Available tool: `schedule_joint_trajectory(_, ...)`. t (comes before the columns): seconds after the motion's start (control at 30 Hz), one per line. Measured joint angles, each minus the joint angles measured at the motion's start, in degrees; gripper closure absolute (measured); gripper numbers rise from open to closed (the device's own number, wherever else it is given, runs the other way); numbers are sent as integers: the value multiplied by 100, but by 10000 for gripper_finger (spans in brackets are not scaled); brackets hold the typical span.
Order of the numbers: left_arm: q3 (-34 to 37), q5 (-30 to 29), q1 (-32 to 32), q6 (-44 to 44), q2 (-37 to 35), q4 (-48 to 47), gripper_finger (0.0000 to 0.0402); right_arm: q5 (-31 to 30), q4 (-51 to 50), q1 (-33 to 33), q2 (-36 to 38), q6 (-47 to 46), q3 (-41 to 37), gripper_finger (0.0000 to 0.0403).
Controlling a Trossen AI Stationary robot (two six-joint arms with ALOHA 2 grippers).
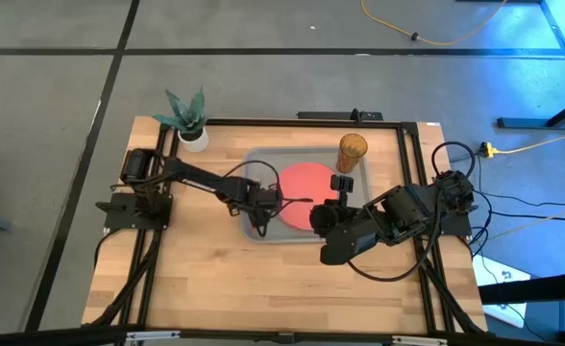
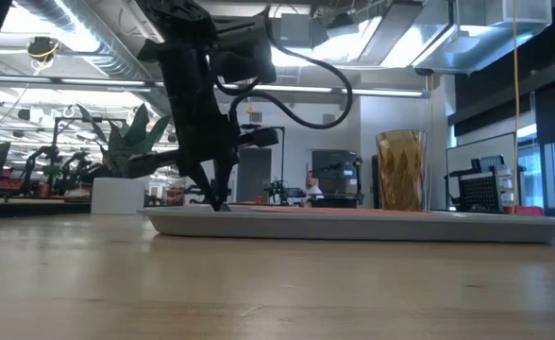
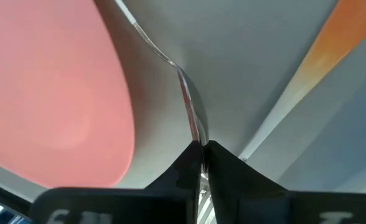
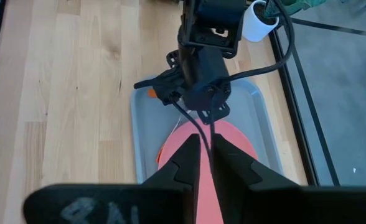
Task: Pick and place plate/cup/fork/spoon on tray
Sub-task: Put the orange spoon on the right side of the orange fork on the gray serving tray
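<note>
Grey floor (image 1: 263, 77), bright ceiling lights (image 2: 372, 38)

No text, label or number can be read with any certainty. The right tool (image 4: 205, 163) carries pale handwritten marks on its dark housing at the bottom of the right wrist view — they cannot be made out. The left tool (image 3: 201, 163) bears similar faint marks on its housing — likewise illegible.

Coral-red plate (image 1: 304, 181) flat on grey tray (image 1: 263, 159) — amber cup (image 1: 351, 152) upright
</note>
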State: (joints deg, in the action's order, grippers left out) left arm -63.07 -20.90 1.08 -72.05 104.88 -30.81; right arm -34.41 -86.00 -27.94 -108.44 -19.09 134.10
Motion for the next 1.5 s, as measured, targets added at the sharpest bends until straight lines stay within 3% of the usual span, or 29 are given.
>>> schedule_joint_trajectory(0.17,0,-47,-122,8,-2,41,366,0,0,0,0,-13,0,361)
schedule_joint_trajectory(0.27,0,-375,-145,-25,-2,44,365,0,0,0,0,-13,0,361)
schedule_joint_trajectory(0.63,-9,-904,152,-180,-147,47,364,-2,2,2,0,-4,7,361)
schedule_joint_trajectory(0.97,-8,-778,136,-54,-151,-20,397,-2,2,2,0,-20,7,361)
schedule_joint_trajectory(1.5,-7,-491,-367,302,-151,-7,385,2,96,2,0,-35,7,361)
